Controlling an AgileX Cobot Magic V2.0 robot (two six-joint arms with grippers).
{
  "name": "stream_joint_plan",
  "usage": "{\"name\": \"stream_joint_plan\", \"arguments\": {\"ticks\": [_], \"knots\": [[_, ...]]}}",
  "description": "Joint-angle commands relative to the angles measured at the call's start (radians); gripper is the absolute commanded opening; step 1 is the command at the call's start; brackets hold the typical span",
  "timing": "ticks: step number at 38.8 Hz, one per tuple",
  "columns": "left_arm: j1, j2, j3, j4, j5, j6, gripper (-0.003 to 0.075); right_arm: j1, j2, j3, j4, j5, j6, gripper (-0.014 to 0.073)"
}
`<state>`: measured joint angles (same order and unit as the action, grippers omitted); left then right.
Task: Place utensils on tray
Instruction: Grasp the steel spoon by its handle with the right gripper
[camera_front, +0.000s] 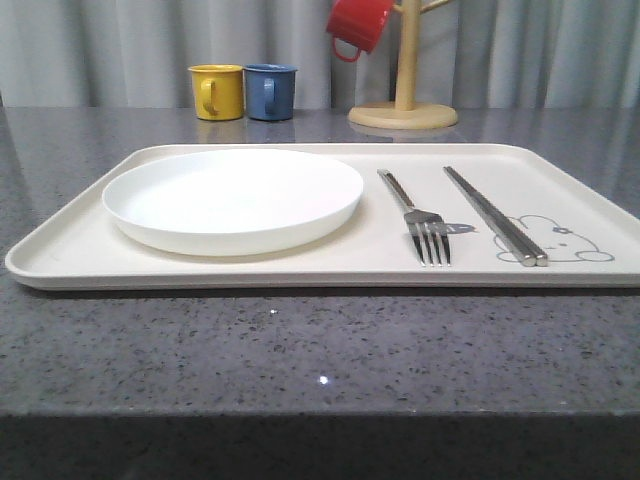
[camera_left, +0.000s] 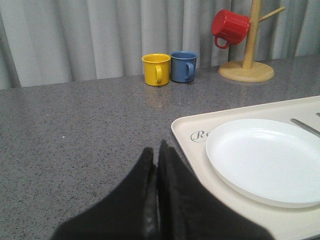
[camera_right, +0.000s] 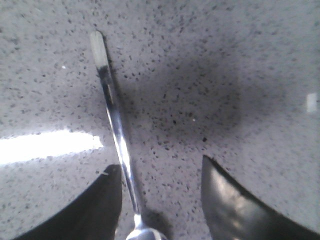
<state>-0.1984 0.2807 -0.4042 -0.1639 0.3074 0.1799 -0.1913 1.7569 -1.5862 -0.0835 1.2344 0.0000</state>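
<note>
The cream tray (camera_front: 90, 235) lies on the grey table and carries a round white plate (camera_front: 232, 198) on its left half. To the plate's right on the tray lie a steel fork (camera_front: 418, 218) and a pair of steel chopsticks (camera_front: 494, 214), their near ends beside the rabbit drawing. The plate (camera_left: 265, 160) and tray (camera_left: 187, 127) also appear in the left wrist view, just right of my left gripper (camera_left: 156, 151), which is shut and empty over bare table. My right gripper (camera_right: 160, 167) is open, straddling the handle of a steel spoon (camera_right: 116, 125) that lies on the table, close to one finger.
A yellow mug (camera_front: 217, 91) and a blue mug (camera_front: 270, 91) stand at the back of the table. A red mug (camera_front: 358, 24) hangs on a wooden mug tree (camera_front: 404, 98) behind the tray. A grey curtain closes the back.
</note>
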Motion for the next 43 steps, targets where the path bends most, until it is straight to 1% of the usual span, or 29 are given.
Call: {"name": "stream_joint_plan", "arguments": {"ticks": [1, 5, 10, 17, 20, 29, 34, 41, 43], "knots": [[0.0, 0.007, -0.027, -0.01, -0.086, -0.009, -0.0018, -0.01, -0.007, -0.019, 0.013, 0.072, -0.039, 0.0391], [0.0, 0.007, -0.027, -0.01, -0.086, -0.009, -0.0018, -0.01, 0.02, -0.019, 0.029, 0.048, -0.039, 0.0391], [0.0, 0.007, -0.027, -0.01, -0.086, -0.009, -0.0018, -0.01, 0.053, -0.019, 0.083, 0.044, -0.072, 0.0391], [0.0, 0.007, -0.027, -0.01, -0.086, -0.009, -0.0018, -0.008, 0.082, -0.019, 0.096, 0.045, -0.079, 0.0388], [0.0, 0.007, -0.027, -0.01, -0.086, -0.009, -0.0018, -0.008, 0.086, -0.019, 0.097, 0.044, -0.079, 0.0342], [0.0, 0.007, -0.027, -0.01, -0.086, -0.009, -0.0018, -0.008, 0.089, -0.019, 0.104, 0.044, -0.079, 0.0098], [0.0, 0.007, -0.027, -0.01, -0.086, -0.009, -0.0018, -0.008, 0.089, -0.019, 0.104, 0.044, -0.079, 0.0048], [0.0, 0.007, -0.027, -0.01, -0.086, -0.009, -0.0018, -0.008, 0.082, -0.019, 0.105, 0.067, -0.078, -0.0071], [0.0, 0.007, -0.027, -0.01, -0.086, -0.009, -0.0018, -0.008, 0.073, -0.019, 0.105, 0.074, -0.068, -0.0073]]}}
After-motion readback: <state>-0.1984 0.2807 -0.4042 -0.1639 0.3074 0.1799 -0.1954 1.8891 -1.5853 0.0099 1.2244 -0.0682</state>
